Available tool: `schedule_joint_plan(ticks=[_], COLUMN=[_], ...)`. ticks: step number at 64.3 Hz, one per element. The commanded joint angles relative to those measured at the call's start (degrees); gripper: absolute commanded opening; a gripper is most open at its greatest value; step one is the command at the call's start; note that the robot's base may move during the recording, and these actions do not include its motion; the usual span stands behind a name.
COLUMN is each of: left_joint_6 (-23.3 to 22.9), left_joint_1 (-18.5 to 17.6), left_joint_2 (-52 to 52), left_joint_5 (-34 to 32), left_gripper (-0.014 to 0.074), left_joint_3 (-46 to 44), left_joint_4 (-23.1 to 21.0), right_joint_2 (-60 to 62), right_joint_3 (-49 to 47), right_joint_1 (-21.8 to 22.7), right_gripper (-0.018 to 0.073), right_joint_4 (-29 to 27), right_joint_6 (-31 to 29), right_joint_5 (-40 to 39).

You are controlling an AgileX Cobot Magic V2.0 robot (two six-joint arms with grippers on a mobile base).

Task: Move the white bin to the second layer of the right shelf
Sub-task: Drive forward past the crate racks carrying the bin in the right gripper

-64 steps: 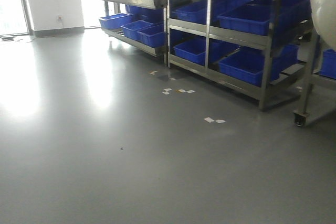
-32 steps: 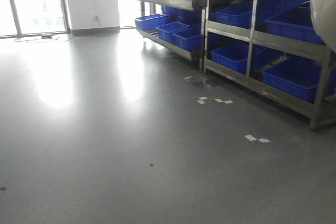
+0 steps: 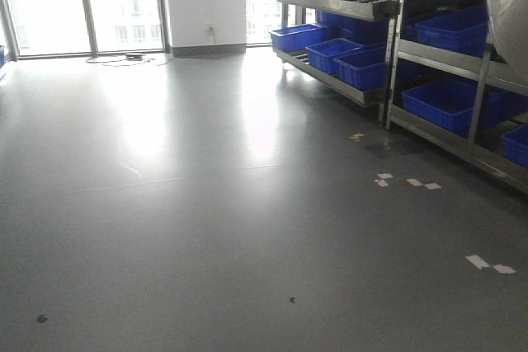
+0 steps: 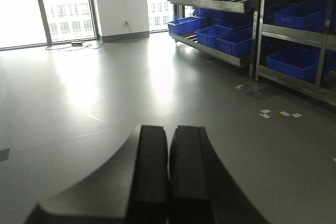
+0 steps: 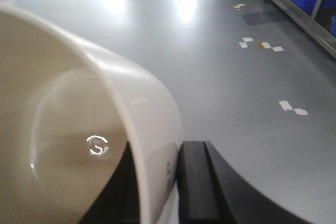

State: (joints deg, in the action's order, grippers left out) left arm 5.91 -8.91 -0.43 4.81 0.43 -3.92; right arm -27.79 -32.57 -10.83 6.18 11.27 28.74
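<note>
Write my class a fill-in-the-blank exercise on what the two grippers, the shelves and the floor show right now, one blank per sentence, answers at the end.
1. The bin clamped by its wall in the right gripper is ____ in colour.
2. The left gripper is shut and holds ____.
3. The crates on the steel shelves are ____ in colour.
4. Small pale tape marks are stuck to the grey ____.

Missing words: white; nothing; blue; floor.

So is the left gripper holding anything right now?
No, the left gripper shows its two black fingers pressed together in the left wrist view, with nothing between them.
</note>
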Motion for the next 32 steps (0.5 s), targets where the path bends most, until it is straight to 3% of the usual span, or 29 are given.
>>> schedule_joint_plan(ticks=[1,32], left_joint_6=[-0.2,-0.2], left_joint_1=[-0.2,-0.2], left_joint_2=[-0.8,-0.8], left_joint_5=[-4.8,-4.8], left_gripper=[0.0085,0.0085], left_joint_3=[2.1,2.1], left_joint_4=[-0.3,-0.3], right_joint_2=[-0.5,-0.5], right_joint_3=[-1.9,-1.9], right_joint_1=[0.3,0.3], right_gripper=[0.0034,0.0034], right_joint_4=[0.4,0.4], right_joint_6=[0.0,0.0], right_joint_5=[-6.0,-6.0])
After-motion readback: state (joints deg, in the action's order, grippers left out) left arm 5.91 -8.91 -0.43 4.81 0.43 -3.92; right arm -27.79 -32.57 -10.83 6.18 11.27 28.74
